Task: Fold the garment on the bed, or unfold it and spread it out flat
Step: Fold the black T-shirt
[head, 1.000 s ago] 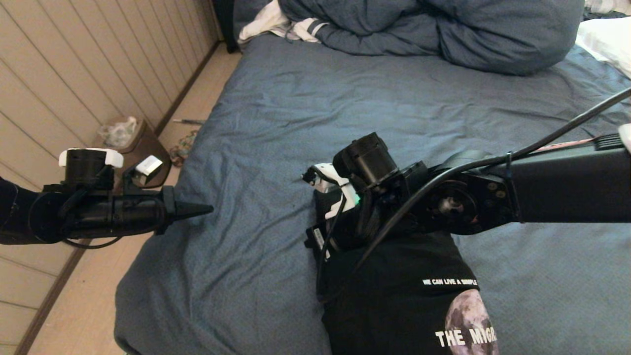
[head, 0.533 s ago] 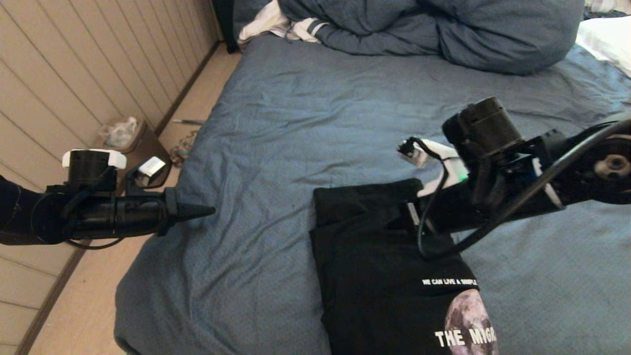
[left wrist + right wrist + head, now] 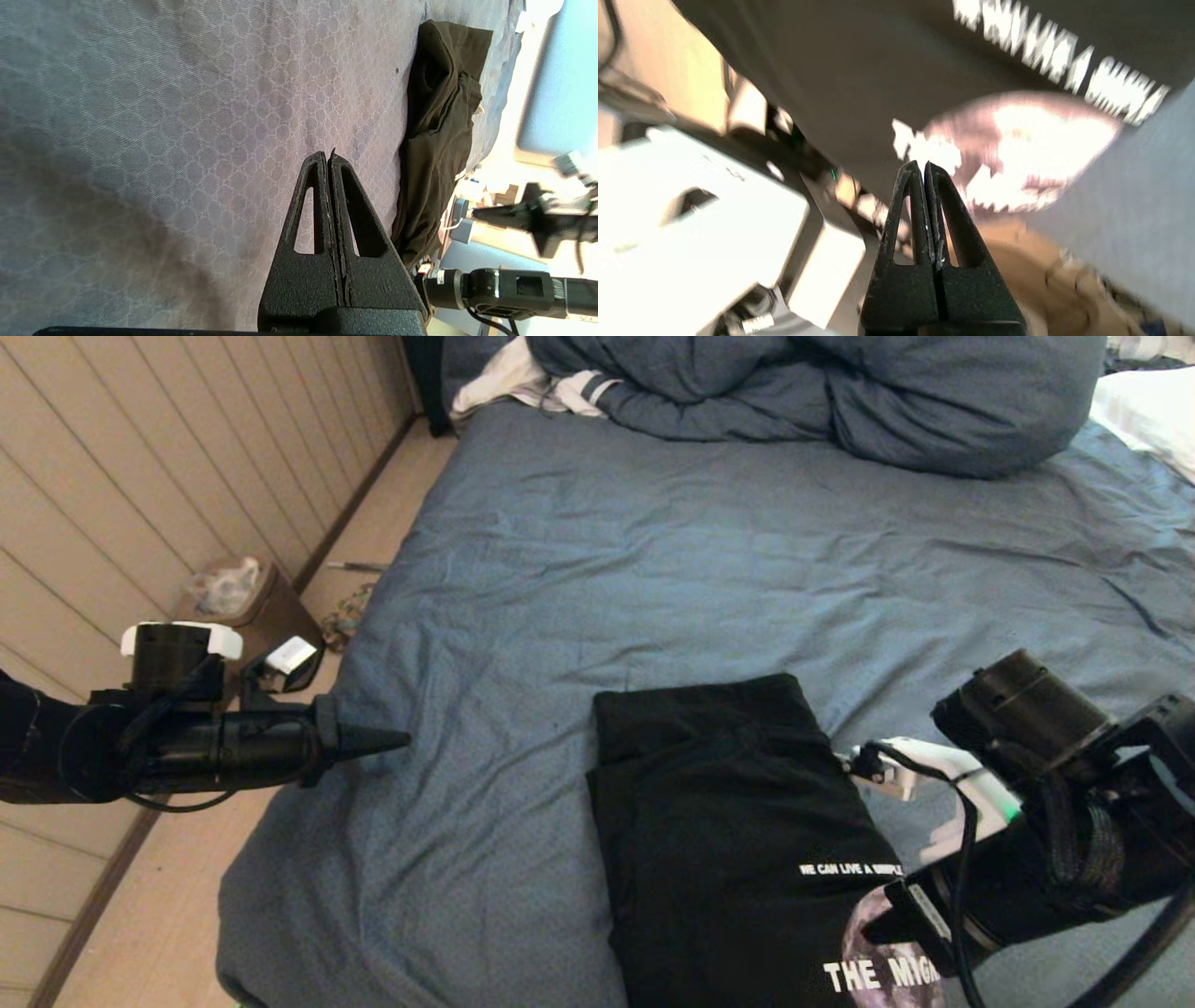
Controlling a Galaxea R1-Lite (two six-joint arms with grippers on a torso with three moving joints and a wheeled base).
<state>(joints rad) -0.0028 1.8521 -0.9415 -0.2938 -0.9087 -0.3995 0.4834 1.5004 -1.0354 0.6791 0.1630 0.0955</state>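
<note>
At the far left of the head view, a small brown bin (image 3: 252, 607) with a clear liner stands on the pale floor beside the panelled wall (image 3: 112, 476). Just in front of it the left arm reaches out level over the floor, and the left gripper (image 3: 397, 739) points toward the near left edge of the bed (image 3: 653, 551); its 2 fingers are pressed together into a single point and hold nothing, as the left wrist view (image 3: 327, 158) confirms. The wrinkled slate-blue sheet stretches across the middle, with a bulky blue duvet (image 3: 822, 392) heaped at the far end and a piece of white striped clothing (image 3: 532, 383) tucked beside it. The garment (image 3: 728, 840), a black T-shirt folded into a tidy rectangle, lies flat on the near part of the bed, a moon print and white lettering showing at its near right corner. Further right, the right arm comes in low from the right edge, its wrist angled down toward that printed corner. The right gripper (image 3: 923, 168) has its fingers closed tight on nothing, hovering over the moon print.
</note>
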